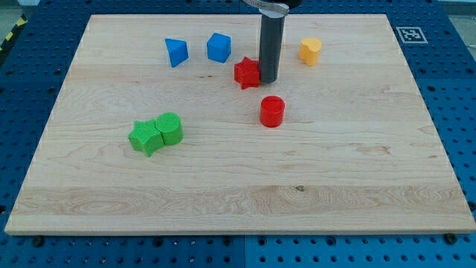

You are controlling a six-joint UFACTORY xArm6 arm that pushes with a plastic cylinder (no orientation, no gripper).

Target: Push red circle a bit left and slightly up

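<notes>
The red circle (272, 112) stands a little right of the board's middle. My tip (268, 80) is at the lower end of the dark rod, just behind the red circle and apart from it. The tip sits right beside the red star (246, 72), on the star's right edge, and seems to touch it.
A blue triangle-like block (176, 52) and a blue cube (219, 47) sit at the upper left. A yellow block (310, 50) sits at the upper right. A green star (146, 137) and a green circle (170, 128) touch each other at the left. The wooden board (238, 216) lies on a blue perforated table.
</notes>
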